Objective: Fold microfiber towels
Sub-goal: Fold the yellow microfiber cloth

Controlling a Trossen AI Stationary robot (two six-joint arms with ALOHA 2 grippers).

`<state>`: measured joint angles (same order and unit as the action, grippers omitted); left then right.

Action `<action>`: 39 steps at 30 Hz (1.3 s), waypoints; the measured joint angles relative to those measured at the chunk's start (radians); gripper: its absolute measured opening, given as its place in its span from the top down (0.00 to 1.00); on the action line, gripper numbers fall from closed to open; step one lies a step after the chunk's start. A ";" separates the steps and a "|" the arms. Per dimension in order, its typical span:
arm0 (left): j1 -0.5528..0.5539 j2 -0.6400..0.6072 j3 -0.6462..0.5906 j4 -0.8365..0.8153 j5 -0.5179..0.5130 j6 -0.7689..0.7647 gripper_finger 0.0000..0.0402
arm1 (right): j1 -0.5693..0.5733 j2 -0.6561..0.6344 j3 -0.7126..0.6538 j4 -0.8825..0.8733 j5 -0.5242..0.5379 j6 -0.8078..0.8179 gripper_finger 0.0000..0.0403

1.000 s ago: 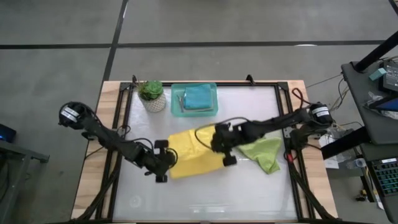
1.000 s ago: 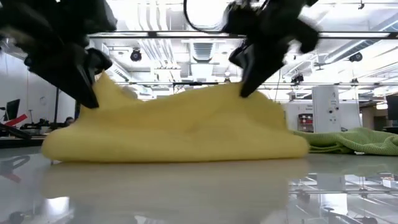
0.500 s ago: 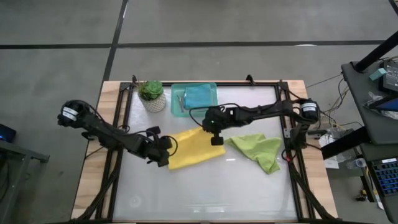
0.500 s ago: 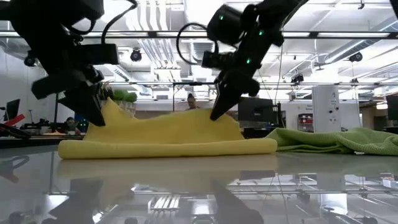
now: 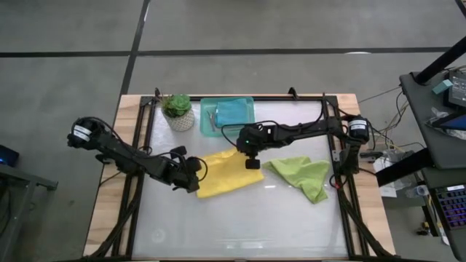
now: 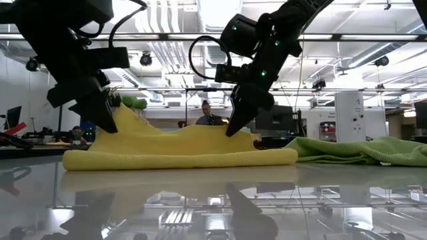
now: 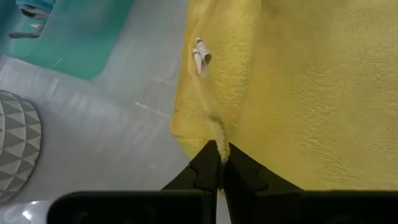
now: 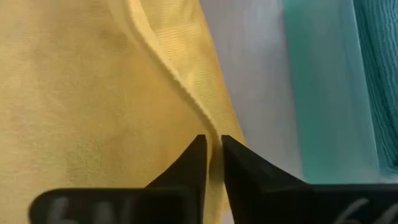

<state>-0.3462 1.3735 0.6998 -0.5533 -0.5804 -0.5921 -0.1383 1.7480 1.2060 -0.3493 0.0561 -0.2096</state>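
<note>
In the left wrist view, the left pincer (image 7: 219, 152) pinched a fold of the yellow towel (image 7: 311, 93), and the cloth could be seen running in between its fingertips. The teal tray (image 7: 81, 37) beyond it was cut off by the frame, as was the grey patterned pot (image 7: 15, 149). In the right wrist view, the right pincer (image 8: 212, 146) showed a narrow gap at the towel's edge; whether it gripped cloth could not be told. In the high view, both pincers' fingertips were too small to read.
</note>
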 joint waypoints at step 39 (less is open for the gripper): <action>-0.103 0.167 0.084 0.255 0.158 0.023 0.61 | 0.263 -0.007 0.049 -0.082 -0.003 0.187 0.78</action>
<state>-0.4495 1.5409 0.7841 -0.2984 -0.4227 -0.5693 0.1249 1.7412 1.2554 -0.4313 0.0532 -0.0231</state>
